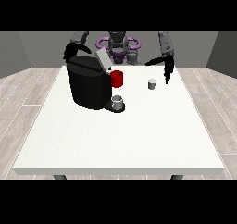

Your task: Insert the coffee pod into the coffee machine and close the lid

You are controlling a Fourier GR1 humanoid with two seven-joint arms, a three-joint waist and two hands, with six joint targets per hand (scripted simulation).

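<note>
Worktop (115,140): large, white, carries everything listed below.
Coffee machine (88,86): black, squat body at the view's left half; lid (102,59) tilted up and open, grey underside showing.
Cup under spout (118,102): small grey cup standing on the machine's base plate.
Red pod holder: part of the machine, on its right flank in the view.
Coffee pod (152,84): small pale capsule standing upright on the worktop, well apart from the machine, near the hand at the view's right.
Hand at the view's right (166,70): hangs over the worktop just beside the pod, fingers pointing down and spread, holding nothing.
Hand at the view's left (74,49): raised behind the machine's top, not touching it as far as can be seen; finger posture cannot be told.
Step in hand (a judgement): reaching for the pod, not yet grasped.
Handling advice: descend straight over the pod, close on its sides, keep it upright, then carry it above the red pod holder and lower it in.
</note>
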